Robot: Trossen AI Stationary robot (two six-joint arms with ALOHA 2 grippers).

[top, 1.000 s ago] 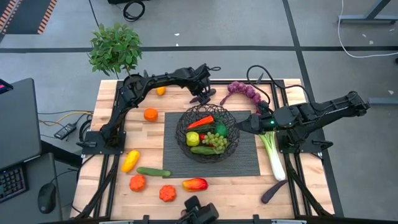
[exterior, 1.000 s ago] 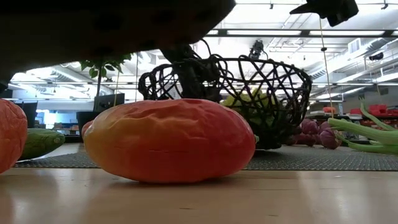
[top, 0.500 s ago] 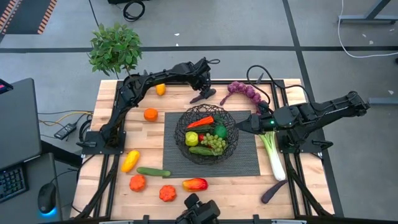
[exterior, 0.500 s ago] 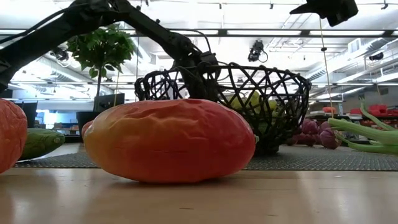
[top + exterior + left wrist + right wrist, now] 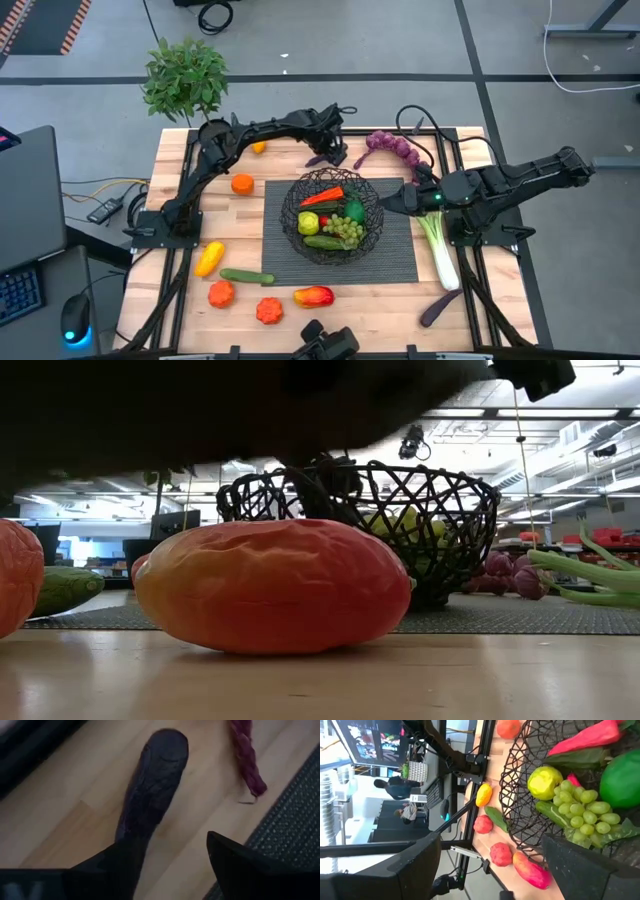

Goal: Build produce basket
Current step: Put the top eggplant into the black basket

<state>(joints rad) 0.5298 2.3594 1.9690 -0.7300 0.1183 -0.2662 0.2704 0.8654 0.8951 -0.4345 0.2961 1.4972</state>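
Note:
The black wire basket stands on a grey mat at the table's middle and holds a red chili, green grapes, a yellow-green lemon and a cucumber. A dark purple aubergine lies on the wood just beyond the basket's far rim, and shows in the high view. My left gripper is open right over it, with one finger over the aubergine's end. My right gripper is open and empty beside the basket's right rim. My left gripper comes at the aubergine slanting down from above, along its length. One finger overlaps the aubergine's nearer end, and the other stands clear over bare wood. I cannot tell whether the finger touches it. The aubergine lies flat on the table.
Braided purple onions lie at the far right. A leek and a second aubergine lie right of the mat. An orange, yellow pepper, cucumber, tomatoes and a red-yellow fruit lie left and near. A potted plant stands far left.
My left gripper went up and toward the far edge, clear of the aubergine, then came back down over it. The aubergine has slid a little toward the table's left and still lies flat.

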